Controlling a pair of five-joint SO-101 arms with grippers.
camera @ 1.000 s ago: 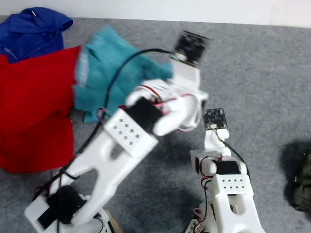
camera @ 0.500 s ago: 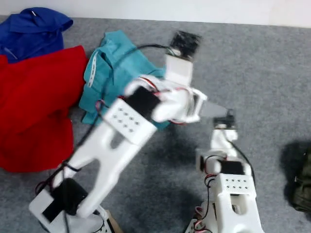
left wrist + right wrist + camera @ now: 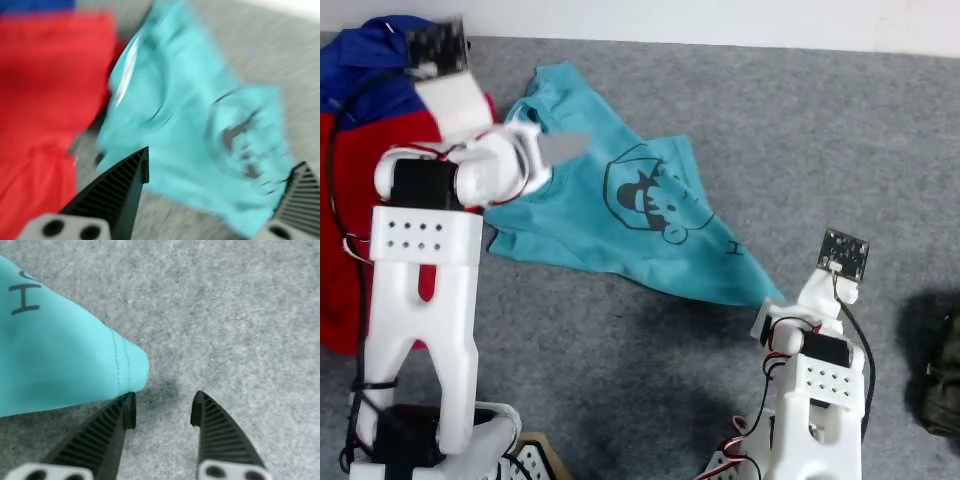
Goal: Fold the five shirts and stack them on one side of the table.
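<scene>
- Teal shirt (image 3: 630,215) is laid print-up on the grey table (image 3: 820,130); its long axis runs diagonally, collar end toward the red shirt (image 3: 350,200), one hem corner pointed at the right gripper (image 3: 164,396).
- Right jaws are spread, empty, just beside that corner.
- Left gripper (image 3: 222,157) is held above the collar end, jaws spread wide, nothing gripped.
- Blue shirt (image 3: 360,60) is bunched behind the red one.

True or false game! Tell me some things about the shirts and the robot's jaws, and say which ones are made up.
The teal shirt lies spread out on the grey table. True.
The right arm's jaws are clamped on the teal shirt's corner. False: they stand open, with the corner just off one tip.
The red shirt lies by the right arm. False: it lies by the left arm.
The blue shirt lies next to the red shirt. True.
The left arm's jaws are open. True.
</scene>
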